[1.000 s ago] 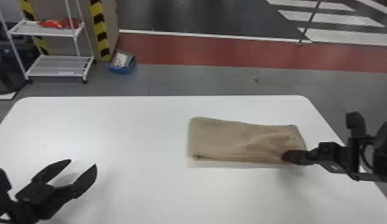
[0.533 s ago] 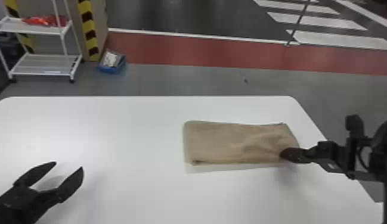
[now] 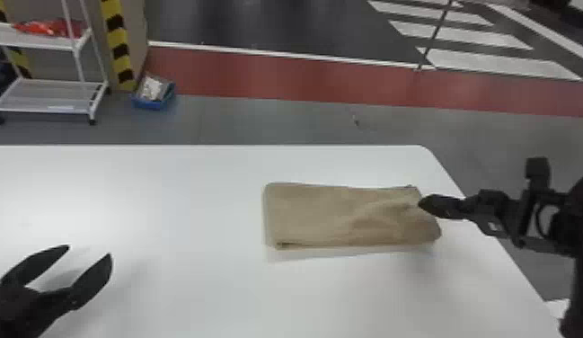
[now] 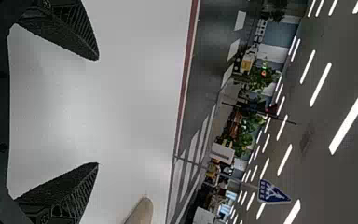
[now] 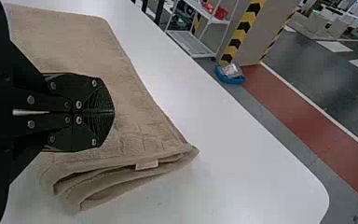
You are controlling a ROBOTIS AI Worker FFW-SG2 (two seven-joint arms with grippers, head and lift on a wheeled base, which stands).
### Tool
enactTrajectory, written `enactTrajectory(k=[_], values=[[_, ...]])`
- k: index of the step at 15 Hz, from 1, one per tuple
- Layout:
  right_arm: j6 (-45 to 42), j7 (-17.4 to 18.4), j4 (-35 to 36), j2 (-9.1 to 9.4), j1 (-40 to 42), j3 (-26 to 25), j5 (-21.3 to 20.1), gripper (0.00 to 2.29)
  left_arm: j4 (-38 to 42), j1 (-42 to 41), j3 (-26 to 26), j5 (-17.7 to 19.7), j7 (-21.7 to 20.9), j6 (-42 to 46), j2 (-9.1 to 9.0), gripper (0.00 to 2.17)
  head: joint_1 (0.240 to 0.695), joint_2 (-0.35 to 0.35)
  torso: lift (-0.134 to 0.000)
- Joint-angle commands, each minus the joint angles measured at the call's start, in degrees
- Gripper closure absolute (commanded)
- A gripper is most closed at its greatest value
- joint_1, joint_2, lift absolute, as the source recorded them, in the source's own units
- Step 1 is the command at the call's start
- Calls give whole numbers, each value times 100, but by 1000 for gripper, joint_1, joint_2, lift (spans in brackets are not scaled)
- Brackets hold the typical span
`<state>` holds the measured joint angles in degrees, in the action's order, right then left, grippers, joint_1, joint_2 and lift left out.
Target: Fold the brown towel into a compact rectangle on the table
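Several layers of folding already looked done: the brown towel [image 3: 312, 211] lay flat as a long, narrow rectangle on the right-hand part of the white counter [image 3: 191, 224], near its right edge. In the right wrist view, one short end showed stacked layers, slightly parted, with a small label [image 5: 147, 164] sticking out.

The right claw [image 3: 421, 203] was at the towel's right end, its fingers pressed together with no cloth visible between them; whether they pressed on the cloth was hard to tell. The left claw [image 3: 88, 251] was spread and empty over the left part of the counter, well apart from the towel.

What remained seemed modest. Shallow wrinkles and a slightly crooked right end probably wanted smoothing, and one more fold across the length might have been needed for a truly compact shape. Pushing there could have shifted the loose layers.
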<state>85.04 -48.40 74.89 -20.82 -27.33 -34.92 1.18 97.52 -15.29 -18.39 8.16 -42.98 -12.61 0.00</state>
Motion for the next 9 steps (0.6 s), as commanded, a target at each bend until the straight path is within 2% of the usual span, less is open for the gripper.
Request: enactTrajectory(k=[1,3,9], values=[[-545,121,-432,16,-159,161,-57,2115,13,-9,-15,1,0,-1,-15,73,695,-219,-124],[-1002,208,-871,7,-335,240,-197,2115,13,-26,-41,1,0,17,-15,73,695,-219,-124],[-1213,349,-1020,34,-370,442,-540,2111,-13,-17,-6,-7,0,17,-15,73,695,-223,-124]])
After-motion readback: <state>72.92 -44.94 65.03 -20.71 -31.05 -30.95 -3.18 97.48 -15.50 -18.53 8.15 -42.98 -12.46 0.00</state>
